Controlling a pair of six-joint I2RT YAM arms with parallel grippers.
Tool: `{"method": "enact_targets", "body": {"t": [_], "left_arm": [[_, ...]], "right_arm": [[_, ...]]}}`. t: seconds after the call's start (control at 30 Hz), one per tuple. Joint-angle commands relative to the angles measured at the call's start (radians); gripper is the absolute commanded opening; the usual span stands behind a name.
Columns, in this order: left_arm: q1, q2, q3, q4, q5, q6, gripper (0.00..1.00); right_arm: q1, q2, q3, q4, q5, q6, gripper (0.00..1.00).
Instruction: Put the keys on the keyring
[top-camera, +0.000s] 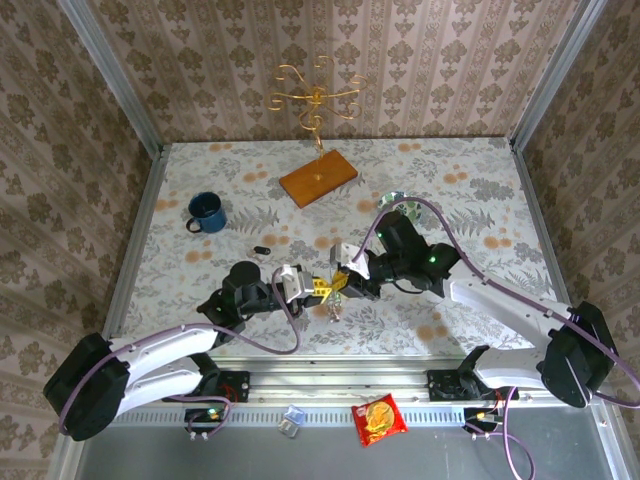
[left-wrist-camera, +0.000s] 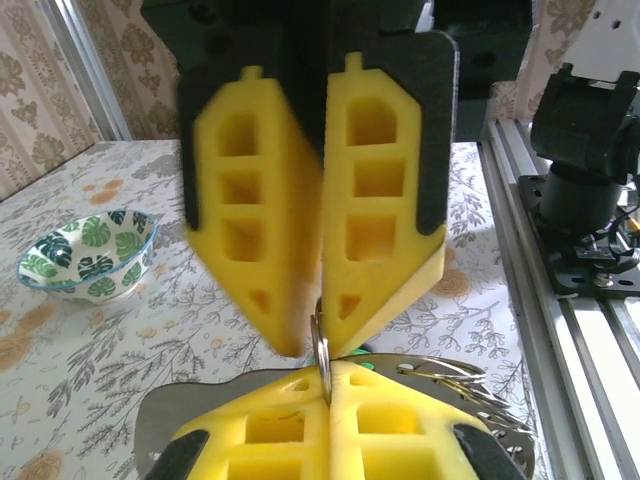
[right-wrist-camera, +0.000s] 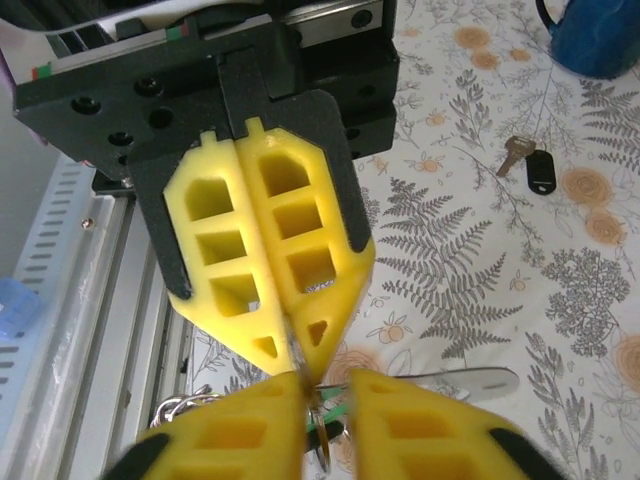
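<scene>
The left hand (top-camera: 316, 288) clenches the keyring, the right hand (top-camera: 347, 283) still closing on it, blue mug (top-camera: 205, 212) well apart

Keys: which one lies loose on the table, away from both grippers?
The black-headed key, alone on the tabletop near the blue mug; the green-headed key is up by the pinched keyring.
</scene>
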Motion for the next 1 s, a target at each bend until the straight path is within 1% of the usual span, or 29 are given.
{"method": "enact_targets", "body": {"t": [0.0, 0.03, 0.07, 0.1, 0.17, 0.27, 0.33, 0.47, 0.6, 0.67, 0.73, 0.83, 0.93, 0.97], "left_arm": [[-0.003, 0.004, -0.005, 0.090, 0.030, -0.028, 0.02], [-0.003, 0.003, -0.005, 0.089, 0.018, -0.028, 0.10], [-0.003, 0.001, -0.006, 0.083, 0.006, -0.028, 0.16], [-0.002, -0.003, -0.007, 0.075, -0.001, -0.024, 0.18], [-0.003, -0.016, -0.001, 0.038, -0.017, -0.009, 0.27], [-0.002, -0.034, 0.028, -0.058, -0.032, 0.020, 0.29], [-0.003, -0.039, 0.049, -0.112, -0.029, 0.039, 0.28], [-0.003, -0.035, 0.068, -0.158, -0.027, 0.062, 0.25], [-0.003, -0.026, 0.081, -0.171, -0.023, 0.069, 0.23], [-0.003, -0.020, 0.088, -0.172, -0.018, 0.071, 0.21], [-0.003, -0.015, 0.094, -0.179, -0.015, 0.072, 0.18], [-0.003, -0.010, 0.098, -0.179, -0.007, 0.072, 0.14], [-0.003, -0.009, 0.095, -0.178, 0.003, 0.072, 0.05], [-0.003, -0.011, 0.092, -0.176, 0.006, 0.072, 0.02]], "right_arm": [[0.001, 0.019, 0.002, 0.027, -0.039, 0.010, 0.05], [0.002, 0.019, 0.006, 0.018, -0.038, 0.005, 0.01], [0.002, 0.018, 0.013, 0.001, -0.034, -0.003, 0.00], [0.002, 0.018, 0.022, -0.017, -0.028, -0.013, 0.00], [0.003, 0.020, 0.046, -0.077, -0.005, -0.044, 0.00], [0.014, 0.027, 0.092, -0.169, 0.045, -0.099, 0.00], [0.028, 0.039, 0.126, -0.240, 0.086, -0.139, 0.00], [0.053, 0.064, 0.189, -0.349, 0.156, -0.197, 0.00], [0.094, 0.085, 0.240, -0.406, 0.218, -0.235, 0.00], [0.115, 0.099, 0.266, -0.429, 0.246, -0.247, 0.00], [0.128, 0.110, 0.287, -0.439, 0.254, -0.251, 0.00], [0.133, 0.109, 0.298, -0.415, 0.228, -0.234, 0.00], [0.133, 0.090, 0.280, -0.367, 0.200, -0.206, 0.00], [0.131, 0.080, 0.268, -0.350, 0.194, -0.195, 0.01]]}}
